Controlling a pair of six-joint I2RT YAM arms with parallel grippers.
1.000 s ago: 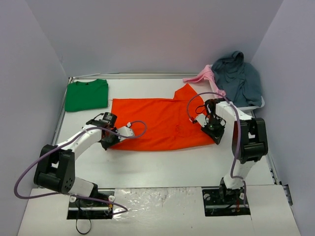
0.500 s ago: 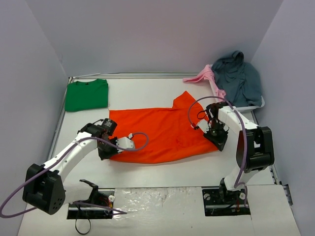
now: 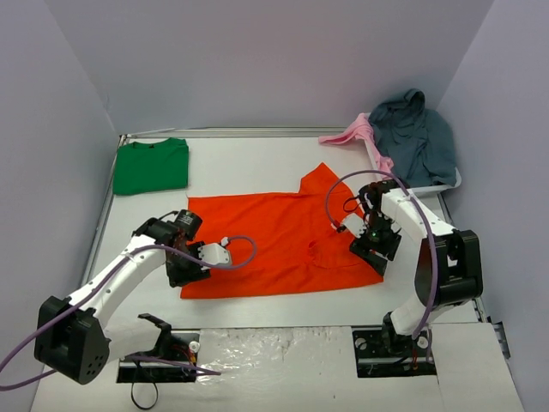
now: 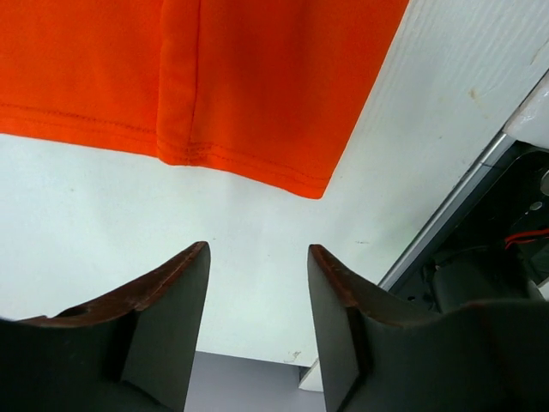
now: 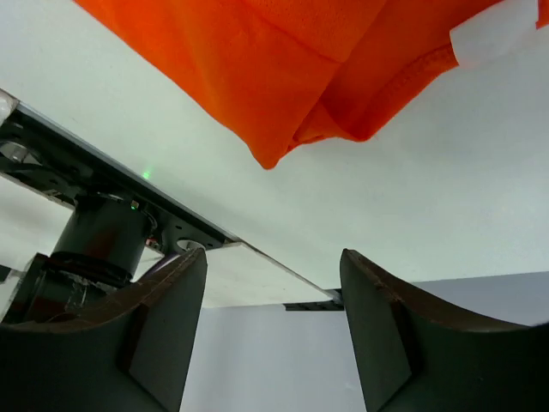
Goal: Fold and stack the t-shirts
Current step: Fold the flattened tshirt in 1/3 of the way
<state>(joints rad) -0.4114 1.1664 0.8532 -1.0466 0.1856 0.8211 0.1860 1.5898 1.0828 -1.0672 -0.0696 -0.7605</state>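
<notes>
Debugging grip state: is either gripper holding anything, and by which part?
Nothing held. Left gripper and right gripper are open and empty; the bright orange cloth t-shirt lies beyond both.

The bright orange plain cloth short-sleeved t-shirt (image 3: 274, 245) lay flat at mid-table as a wide band, long axis running left to right. One sleeve stuck out along its far edge, right of centre. Its near-left corner showed doubled, stitched hems. The solid green cloth t-shirt (image 3: 151, 166) lay folded into a compact rectangle at the far-left corner, well apart from the orange one.
</notes>
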